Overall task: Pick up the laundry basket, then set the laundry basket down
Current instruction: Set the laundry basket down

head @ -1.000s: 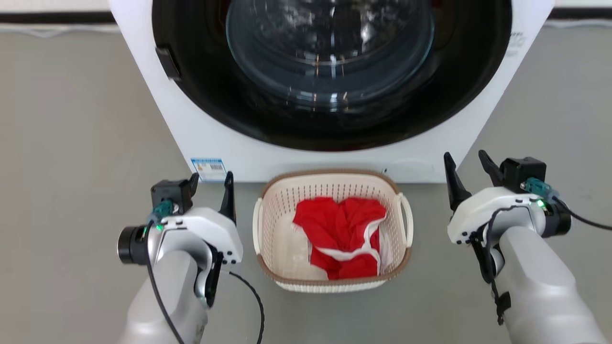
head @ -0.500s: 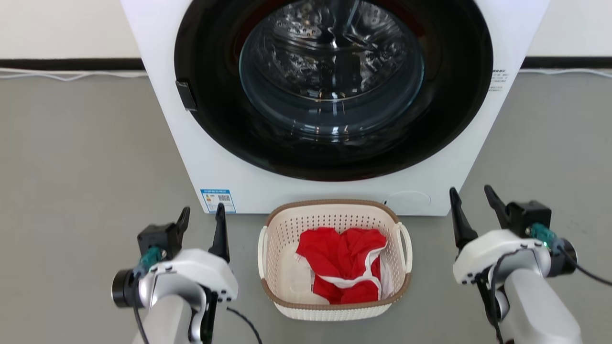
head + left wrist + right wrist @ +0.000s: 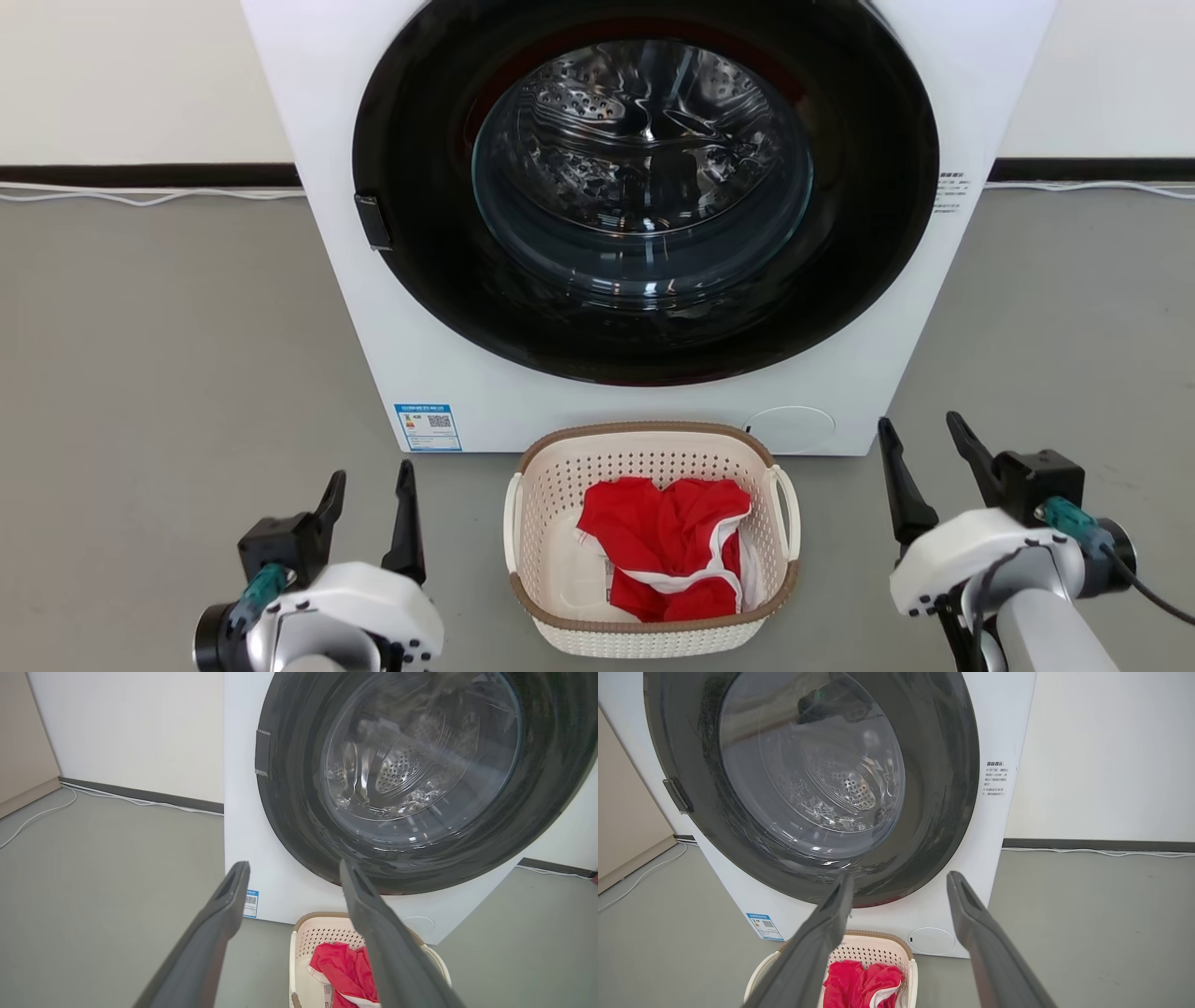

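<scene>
The laundry basket [image 3: 644, 464] stands on the grey floor right in front of the washer, cream and perforated with a brown rim and a loop handle on each side. A red and white cloth [image 3: 667, 546] lies crumpled inside it. My left gripper [image 3: 371, 476] hangs open to the basket's left, well apart from the handle. My right gripper [image 3: 920, 425] hangs open to its right, also apart. In the left wrist view the open left gripper [image 3: 295, 865] points at the washer, with the basket [image 3: 322, 942] low between the fingers. The right gripper [image 3: 901, 877] is open too, to the right of the basket [image 3: 873, 952].
A white front-loading washer [image 3: 560, 411] with a dark round glass door [image 3: 644, 168], which is closed, stands close behind the basket. Grey floor [image 3: 168, 355] spreads on both sides. White cables [image 3: 140, 196] run along the dark skirting at the wall. A beige panel [image 3: 23, 742] stands far left.
The camera has moved: the whole picture has slid down and more of the washer and wall shows. Both grippers sit beside the basket, still open. The basket has stayed put.
</scene>
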You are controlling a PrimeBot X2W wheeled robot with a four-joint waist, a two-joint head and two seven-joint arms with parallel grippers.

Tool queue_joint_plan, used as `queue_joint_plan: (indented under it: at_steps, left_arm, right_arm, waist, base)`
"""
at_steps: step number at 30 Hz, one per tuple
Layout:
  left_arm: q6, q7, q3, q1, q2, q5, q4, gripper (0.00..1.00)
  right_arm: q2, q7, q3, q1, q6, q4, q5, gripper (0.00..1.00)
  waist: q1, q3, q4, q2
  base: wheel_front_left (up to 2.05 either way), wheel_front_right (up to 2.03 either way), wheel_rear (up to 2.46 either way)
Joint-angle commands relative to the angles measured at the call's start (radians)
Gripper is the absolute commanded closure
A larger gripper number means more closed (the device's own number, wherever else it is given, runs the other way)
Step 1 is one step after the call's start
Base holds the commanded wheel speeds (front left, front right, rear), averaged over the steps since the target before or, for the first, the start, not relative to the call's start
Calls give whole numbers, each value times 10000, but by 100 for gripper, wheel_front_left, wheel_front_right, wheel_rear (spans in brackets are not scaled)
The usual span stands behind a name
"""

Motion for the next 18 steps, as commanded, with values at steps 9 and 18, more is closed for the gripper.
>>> queue_joint_plan:
  at_steps: [9, 18]
  left_arm:
    - [274, -45, 499, 658, 278, -116, -1132, 0]
    - [489, 243, 507, 1508, 319, -229, -2125, 0]
  right_arm:
    - [24, 617, 56, 1111, 62, -1961, 227, 0]
    - [24, 1076, -245, 2115, 62, -3103, 372, 0]
  waist:
    - [0, -208, -100, -1]
    - [0, -469, -163, -1]
  base:
    - [0, 0, 0]
    - [0, 0, 0]
